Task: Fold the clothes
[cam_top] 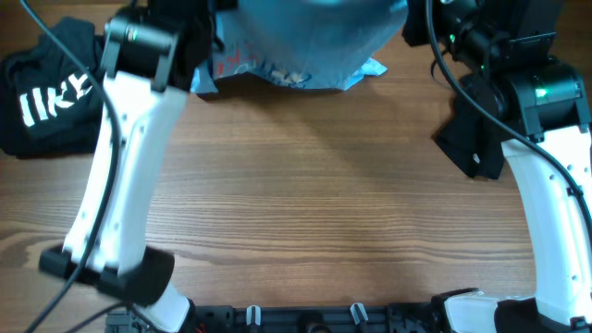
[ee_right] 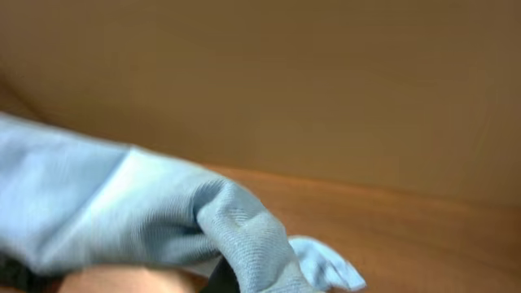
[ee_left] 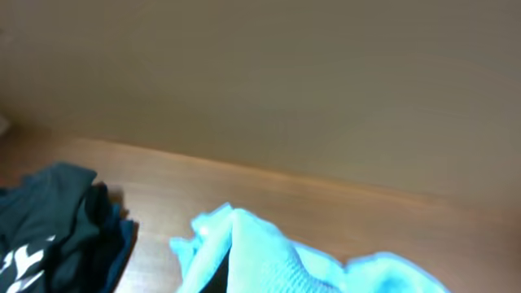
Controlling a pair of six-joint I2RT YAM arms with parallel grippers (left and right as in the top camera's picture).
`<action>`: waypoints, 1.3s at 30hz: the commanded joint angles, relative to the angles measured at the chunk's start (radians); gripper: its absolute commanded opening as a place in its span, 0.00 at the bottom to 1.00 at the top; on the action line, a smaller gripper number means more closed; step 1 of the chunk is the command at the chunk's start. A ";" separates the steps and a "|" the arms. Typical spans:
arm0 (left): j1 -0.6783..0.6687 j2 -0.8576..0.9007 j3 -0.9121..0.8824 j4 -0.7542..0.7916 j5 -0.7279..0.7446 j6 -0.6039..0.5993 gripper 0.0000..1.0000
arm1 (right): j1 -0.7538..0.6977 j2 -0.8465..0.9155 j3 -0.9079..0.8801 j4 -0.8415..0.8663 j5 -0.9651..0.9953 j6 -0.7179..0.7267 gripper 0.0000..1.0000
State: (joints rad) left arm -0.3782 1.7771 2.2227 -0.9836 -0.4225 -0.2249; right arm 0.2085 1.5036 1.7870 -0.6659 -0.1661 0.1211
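The wooden table (cam_top: 305, 203) is the biggest thing here, most of its top bare. At the table's far edge, about the middle, hangs the sky-blue T-shirt (cam_top: 305, 42), lifted between the two arms, with its lower hem drooping to the wood and a patch of reddish lettering showing on the side toward the table's left. On the table's far left corner lies a black garment (cam_top: 46, 92) in a rumpled heap, white letters uppermost.

The left gripper (cam_top: 205, 57) and the right gripper (cam_top: 414, 26) are both pinched tight at the table's far edge. Each wrist view is filled from below with bunched blue cloth, so each seems to be clamped on a top corner of the shirt (the fingers themselves are buried in fabric, so which corner I cannot tell).

The shirt looks light, limp and thin. It sags in the middle and wrinkles at each pinch, so it will likely drape rather than hold any shape. It is hardly fragile, though a shallow pinch could slip off. The best hold is probably deep on the seams, at shoulders or hem corners, where the cloth is doubled.
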 commanded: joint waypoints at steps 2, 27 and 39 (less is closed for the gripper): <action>-0.125 -0.134 0.014 -0.105 -0.067 0.065 0.04 | 0.002 -0.056 0.024 -0.093 0.043 -0.036 0.04; -0.216 -0.450 0.014 -0.380 -0.031 -0.046 0.04 | 0.002 -0.395 0.298 -0.587 0.137 -0.016 0.04; -0.216 -0.448 0.014 -0.356 0.078 -0.046 0.04 | 0.002 -0.330 0.319 -0.627 -0.047 -0.021 0.04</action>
State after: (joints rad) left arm -0.5919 1.2877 2.2230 -1.3636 -0.3744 -0.2504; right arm 0.2085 1.1252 2.0956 -1.2812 -0.1173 0.1001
